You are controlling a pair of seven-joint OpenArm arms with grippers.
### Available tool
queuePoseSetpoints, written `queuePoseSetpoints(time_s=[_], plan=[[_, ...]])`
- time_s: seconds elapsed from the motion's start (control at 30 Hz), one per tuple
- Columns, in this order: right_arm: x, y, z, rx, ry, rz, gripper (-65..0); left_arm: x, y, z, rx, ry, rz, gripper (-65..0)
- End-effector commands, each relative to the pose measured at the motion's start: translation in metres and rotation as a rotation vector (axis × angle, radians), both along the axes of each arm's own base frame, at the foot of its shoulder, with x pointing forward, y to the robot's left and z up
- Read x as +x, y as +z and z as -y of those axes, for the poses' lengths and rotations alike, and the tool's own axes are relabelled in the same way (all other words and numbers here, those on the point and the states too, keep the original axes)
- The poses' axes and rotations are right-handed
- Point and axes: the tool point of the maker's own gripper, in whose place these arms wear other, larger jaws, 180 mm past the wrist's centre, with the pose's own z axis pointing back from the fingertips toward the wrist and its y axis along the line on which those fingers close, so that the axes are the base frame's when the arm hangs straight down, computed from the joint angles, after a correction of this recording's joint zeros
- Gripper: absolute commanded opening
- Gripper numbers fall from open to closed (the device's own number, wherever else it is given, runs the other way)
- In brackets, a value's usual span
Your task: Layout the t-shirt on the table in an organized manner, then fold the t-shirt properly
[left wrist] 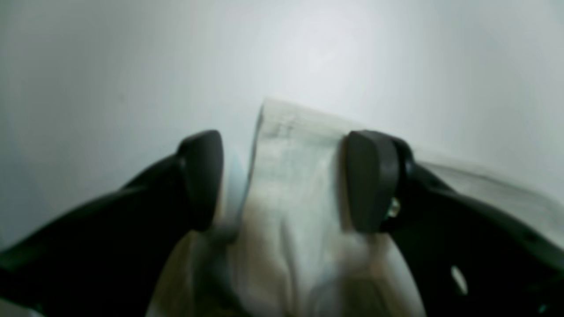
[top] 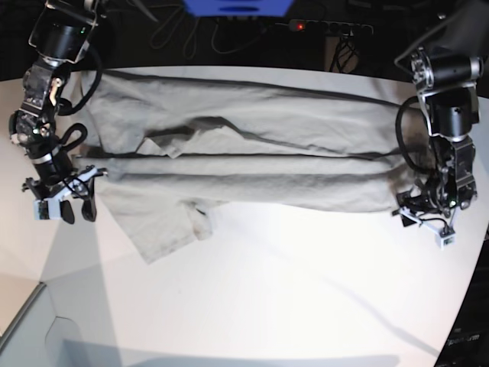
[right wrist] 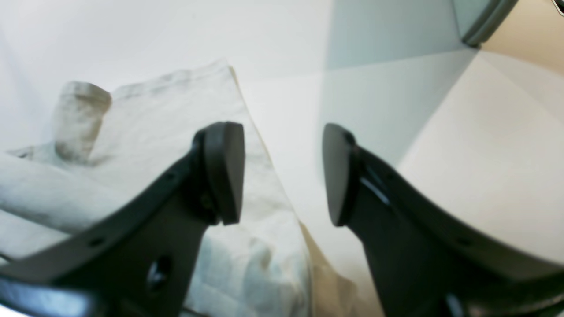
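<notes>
The t-shirt (top: pixel 244 153) is lying stretched sideways across the far half of the table (top: pixel 290 290), folded lengthwise, one sleeve trailing toward the near side. The left gripper (left wrist: pixel 284 180) is standing spread, with a shirt corner lying between its fingers (left wrist: pixel 370 180). The right gripper (right wrist: pixel 284 174) is hanging released just beside the shirt's opposite edge, straddling bare tabletop.

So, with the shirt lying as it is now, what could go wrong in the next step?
1. The left gripper stands open around a bunched edge of the t-shirt; closing there may pinch several layers.
2. The right gripper is open over bare table beside the hem, so closing now would likely catch nothing.
3. One sleeve sticks out crumpled, which could spoil a tidy fold.
</notes>
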Motion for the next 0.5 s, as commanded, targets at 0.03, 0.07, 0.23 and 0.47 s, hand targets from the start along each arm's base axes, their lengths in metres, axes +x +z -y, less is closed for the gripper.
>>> queuePoseSetpoints(time_s=[0.03,0.07,0.23,0.47], plan=[[0.0074,0.0177,0.0008,0.005,0.019,0.061,-35.8,0.0181,0.0208,-0.0074,0.019,0.001,0.057,-27.3],[0.0073,0.0178,0.0013,0.005,0.018,0.061,-35.8,0.0186,0.0209,-0.0068,0.017,0.001,0.058,-31.8],[0.0074,0.0184,0.0019,0.001,0.018,0.062,-35.8,0.0187,0.0208,-0.0063,0.014,0.002,0.059,-37.5],[0.0080,0.0189,0.0014,0.001,0.020,0.063,-35.8,0.0173,0.0197,-0.0069,0.011,0.006,0.057,-37.3]])
